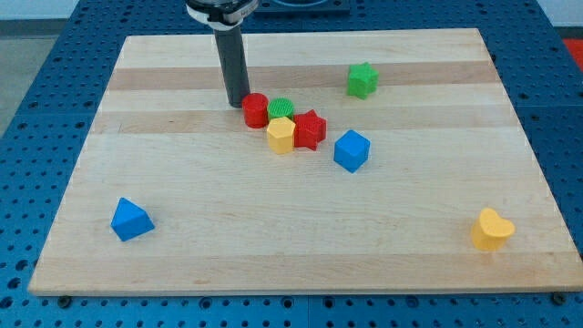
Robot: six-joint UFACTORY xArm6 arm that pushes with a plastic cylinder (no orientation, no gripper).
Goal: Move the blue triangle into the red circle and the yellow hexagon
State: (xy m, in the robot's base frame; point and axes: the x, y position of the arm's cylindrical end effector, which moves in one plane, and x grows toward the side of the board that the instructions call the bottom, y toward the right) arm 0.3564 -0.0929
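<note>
The dark rod comes down from the view's top, and my tip (pixel 238 103) rests on the wooden board (pixel 182 228) just at the left of the red circle (pixel 256 109). From here it looks as if it touches that block, though I cannot be sure of contact. The rod is bare, with no jaws to open or close, and it holds nothing.

The red circle sits in a tight cluster near the board's middle. A green round block (pixel 281 108) stands right beside it, the yellow hexagon (pixel 281 135) lies just below the two, and a red star (pixel 310 129) presses against the hexagon's right side. A blue cube (pixel 352 150) stands near the star, lower and to the right.

The blue triangle (pixel 131 220) lies well apart from the tip and from the cluster, far down toward the view's bottom left. A green star (pixel 362 80) sits alone toward the top right, and a yellow heart (pixel 492 229) rests near the bottom right corner.
</note>
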